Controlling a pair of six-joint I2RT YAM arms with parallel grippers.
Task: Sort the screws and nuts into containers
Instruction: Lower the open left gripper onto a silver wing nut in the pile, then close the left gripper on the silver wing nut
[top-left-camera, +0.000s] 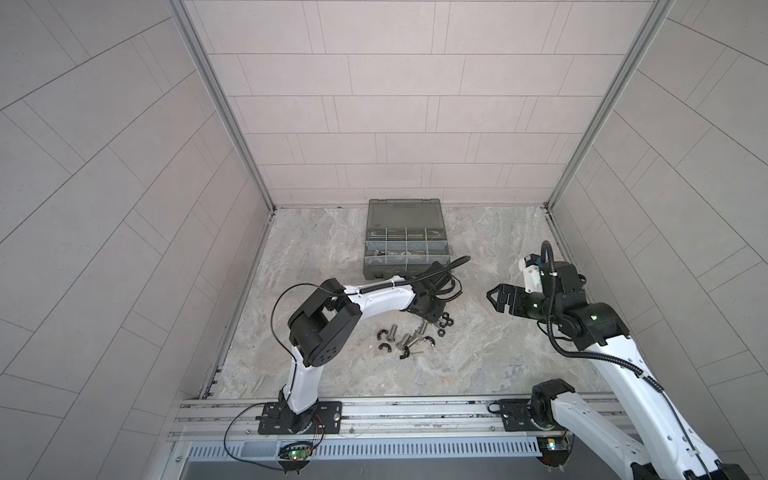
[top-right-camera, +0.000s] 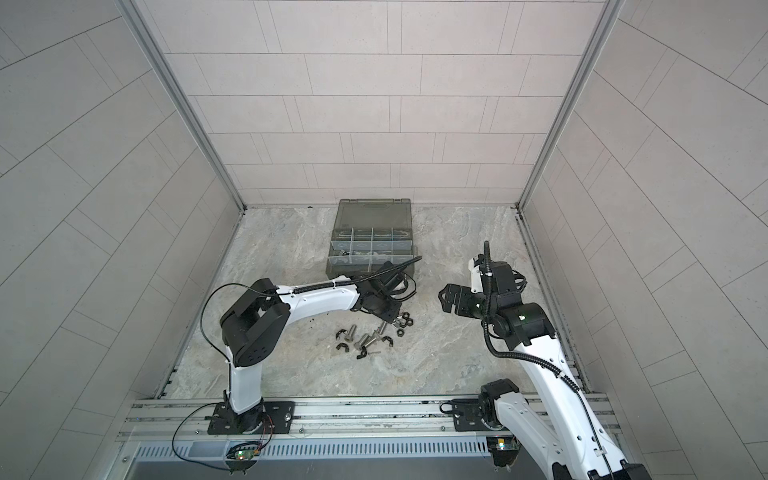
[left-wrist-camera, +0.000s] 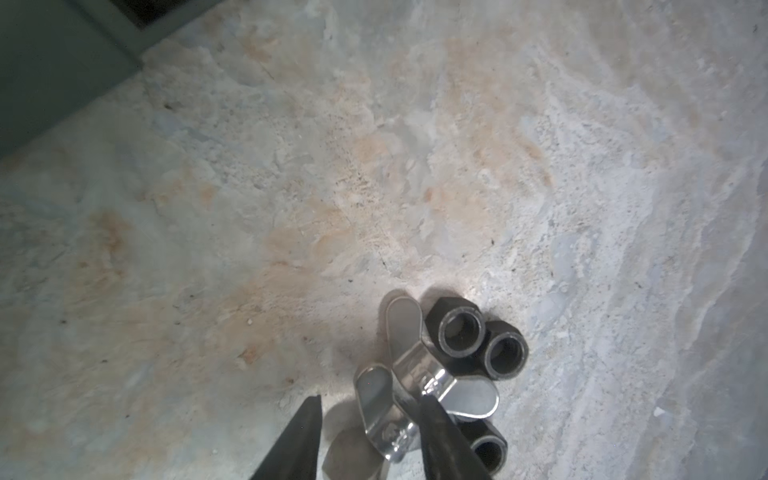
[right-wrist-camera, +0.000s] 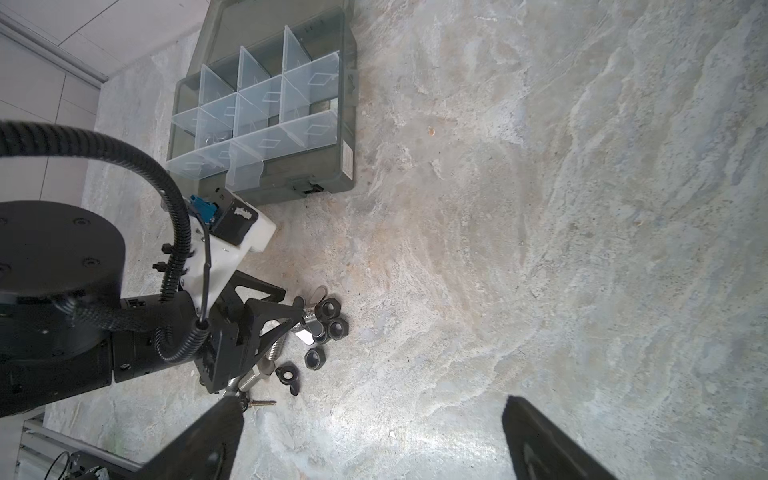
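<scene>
The left arm (top-left-camera: 380, 300) and the right arm (top-left-camera: 623, 386) have smooth white link shells and black, boxy joint housings. A round cap (top-left-camera: 326, 355) on the left arm carries a ring of small holes. A black ribbed cable hose (top-left-camera: 419, 280) runs along each arm, fastened by small ties, and a thin black wire (top-left-camera: 275, 309) hangs beside the left one. Small green lights (top-left-camera: 594, 317) glow on the right arm's joints. The left gripper (right-wrist-camera: 295, 312) and the right gripper (top-left-camera: 494, 297) have flat black fingers with triangular cut-outs. A white wrist bracket (right-wrist-camera: 232, 245) bears a blue plug (right-wrist-camera: 203, 208).
</scene>
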